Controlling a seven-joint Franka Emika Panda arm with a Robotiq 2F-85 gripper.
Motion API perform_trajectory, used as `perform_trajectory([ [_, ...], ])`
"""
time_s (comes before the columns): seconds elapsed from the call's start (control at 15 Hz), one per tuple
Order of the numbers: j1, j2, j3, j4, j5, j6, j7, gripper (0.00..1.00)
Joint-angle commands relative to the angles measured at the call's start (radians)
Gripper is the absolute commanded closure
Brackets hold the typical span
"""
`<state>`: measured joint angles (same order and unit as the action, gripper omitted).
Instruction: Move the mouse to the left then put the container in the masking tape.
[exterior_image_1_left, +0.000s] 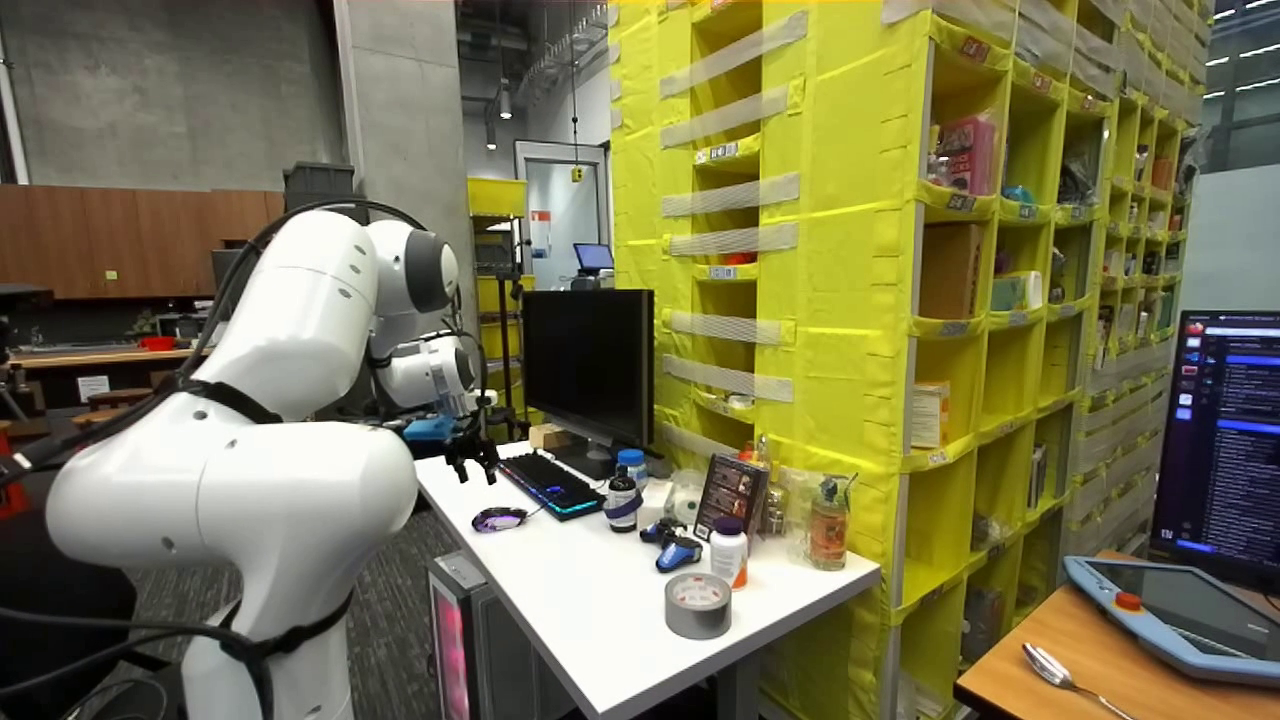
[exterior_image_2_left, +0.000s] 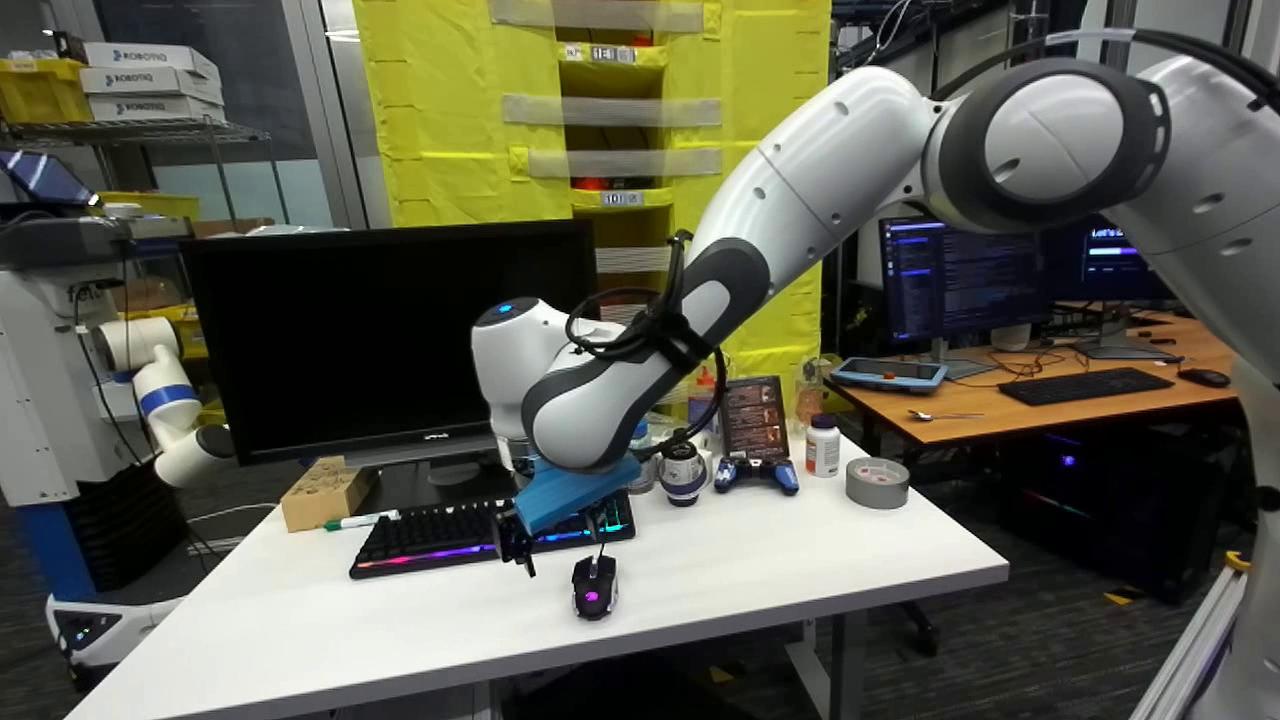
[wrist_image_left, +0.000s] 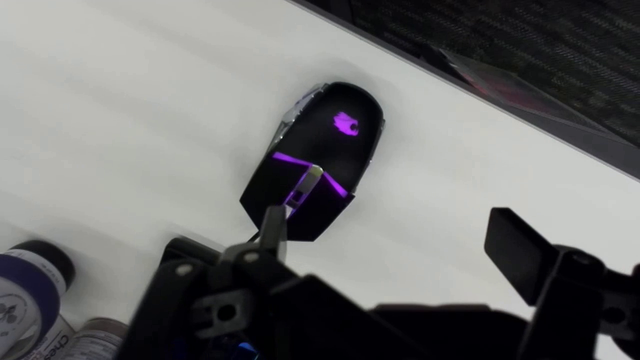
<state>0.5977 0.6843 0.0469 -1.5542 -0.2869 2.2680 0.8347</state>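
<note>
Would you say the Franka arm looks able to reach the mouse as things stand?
Probably yes: the gripper hangs open near the mouse, and no other object blocks the mouse's sides, though some realigning seems needed first.

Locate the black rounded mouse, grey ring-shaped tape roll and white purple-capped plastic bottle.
Mouse (wrist_image_left: 322, 147), wrist view: top shell.
Tape roll (exterior_image_1_left: 698, 619), an exterior view: outer wall.
Bottle (exterior_image_2_left: 822, 450), an exterior view: body.

Glossy white arm (exterior_image_1_left: 300, 310), black fingers (wrist_image_left: 520, 255)
</note>
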Motion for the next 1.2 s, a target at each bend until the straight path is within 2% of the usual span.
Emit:
perform_trajectory([
  [0.0,-0.016,-0.021,0.011,0.002,0.042,0.028,0.025,0.00],
  [0.2,-0.036,-0.058,0.004,-0.025,0.076,0.087,0.042,0.00],
  [0.47,-0.085,-0.116,-0.011,-0.069,0.087,0.105,0.035,0.00],
  [0.93,-0.223,-0.203,-0.028,-0.186,0.098,0.129,-0.015,0.00],
  [1.13,-0.251,-0.213,-0.028,-0.192,0.113,0.123,-0.014,0.00],
])
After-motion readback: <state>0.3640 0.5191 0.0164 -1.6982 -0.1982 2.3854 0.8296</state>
